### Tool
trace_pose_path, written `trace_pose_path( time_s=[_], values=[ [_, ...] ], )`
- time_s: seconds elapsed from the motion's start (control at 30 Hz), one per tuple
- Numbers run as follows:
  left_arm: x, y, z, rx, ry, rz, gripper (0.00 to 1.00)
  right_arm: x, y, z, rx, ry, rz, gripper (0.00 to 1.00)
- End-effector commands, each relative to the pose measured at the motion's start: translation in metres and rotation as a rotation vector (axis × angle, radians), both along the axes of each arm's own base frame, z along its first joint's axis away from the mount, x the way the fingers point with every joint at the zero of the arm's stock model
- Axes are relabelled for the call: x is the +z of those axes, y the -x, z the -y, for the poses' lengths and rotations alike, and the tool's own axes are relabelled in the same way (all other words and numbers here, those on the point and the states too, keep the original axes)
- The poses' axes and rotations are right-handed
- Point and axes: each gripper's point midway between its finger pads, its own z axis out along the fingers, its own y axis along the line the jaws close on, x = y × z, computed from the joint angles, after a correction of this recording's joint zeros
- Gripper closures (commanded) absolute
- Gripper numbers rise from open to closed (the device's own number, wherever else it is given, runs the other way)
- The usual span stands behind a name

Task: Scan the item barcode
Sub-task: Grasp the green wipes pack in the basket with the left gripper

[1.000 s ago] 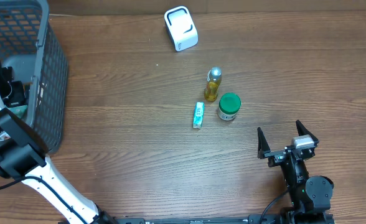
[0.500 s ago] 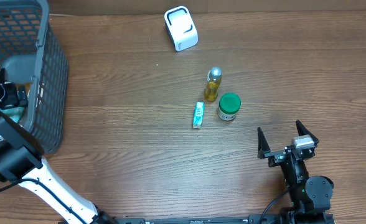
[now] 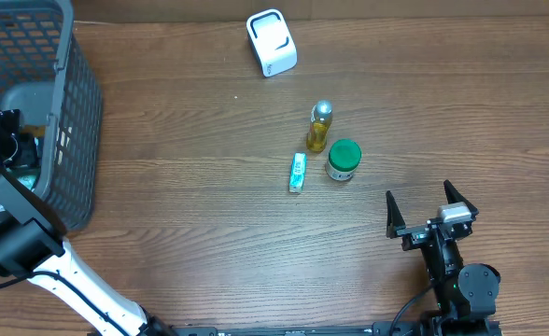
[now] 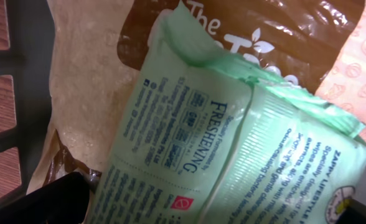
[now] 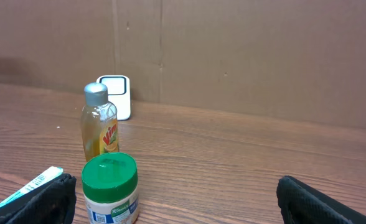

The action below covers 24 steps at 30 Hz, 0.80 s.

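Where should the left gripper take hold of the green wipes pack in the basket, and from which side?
Probably from above, across the short width of the green wipes pack, near its middle. It lies flat on a brown bag, and the basket walls block any sideways approach. The left gripper is open above it.

Overhead: the left arm point(image 3: 27, 245) runs its white links up from the near-left table edge, elbow bent, with the wrist at the far left of the view and angled downward. The left gripper point(image 4: 208, 208) has its jaws spread wide, a dark finger point(image 4: 52, 199) in each lower corner of the wrist view. The right arm point(image 3: 461, 280) sits folded low at the near-right edge. The right gripper point(image 3: 418, 191) also has its jaws wide apart, fingertips pointing away from the base toward mid-table.
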Motion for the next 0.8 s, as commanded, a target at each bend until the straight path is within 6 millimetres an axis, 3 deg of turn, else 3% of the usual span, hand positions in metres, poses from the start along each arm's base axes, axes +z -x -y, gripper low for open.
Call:
trace_pose_path(
  time_s=[0.0, 0.27, 0.63, 0.77],
  values=[
    [-0.026, 0.012, 0.013, -0.039, 0.064, -0.049, 0.0, -0.003, 0.0, -0.002, 0.01, 0.004, 0.0, 0.0],
    [-0.024, 0.007, 0.011, -0.048, 0.06, -0.026, 0.0, -0.003, 0.0, -0.002, 0.01, 0.004, 0.0, 0.0],
    [0.036, -0.022, -0.003, -0.075, 0.013, 0.078, 0.0, -0.003, 0.0, -0.002, 0.01, 0.004, 0.0, 0.0],
    [0.037, -0.017, 0.001, -0.126, 0.025, 0.048, 0.0, -0.003, 0.0, -0.002, 0.01, 0.004, 0.0, 0.0]
  ],
)
